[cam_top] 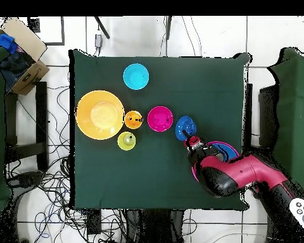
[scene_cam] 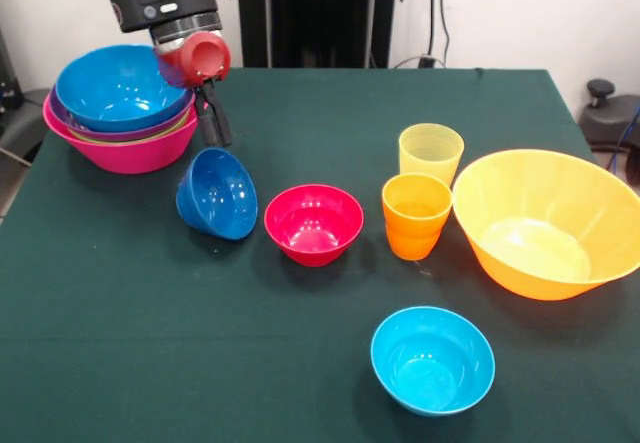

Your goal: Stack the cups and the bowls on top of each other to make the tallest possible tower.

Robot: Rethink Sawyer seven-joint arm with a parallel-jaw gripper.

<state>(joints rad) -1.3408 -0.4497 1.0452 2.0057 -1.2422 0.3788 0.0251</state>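
Note:
The tower (scene_cam: pixel 120 103) stands at the left: a large pink bowl with green, purple and sky blue bowls nested in it. My gripper (scene_cam: pixel 218 141) is just right of it and is shut on the far rim of the small dark blue bowl (scene_cam: pixel 217 195), which is tilted with its mouth facing forward. To its right are the small red bowl (scene_cam: pixel 313 223), the orange cup (scene_cam: pixel 415 215), the pale yellow cup (scene_cam: pixel 430 151) and the large orange bowl (scene_cam: pixel 545 223). The cyan bowl (scene_cam: pixel 432 358) is at the front. In the overhead view my gripper (cam_top: pixel 191 140) is next to the dark blue bowl (cam_top: pixel 183 128).
The dark green tablecloth (scene_cam: pixel 300 383) covers the table. In the overhead view my arm (cam_top: pixel 243 174) hides most of the tower (cam_top: pixel 228 149). A cardboard box (cam_top: pixel 20 54) sits off the table's corner, and cables lie on the floor around the table.

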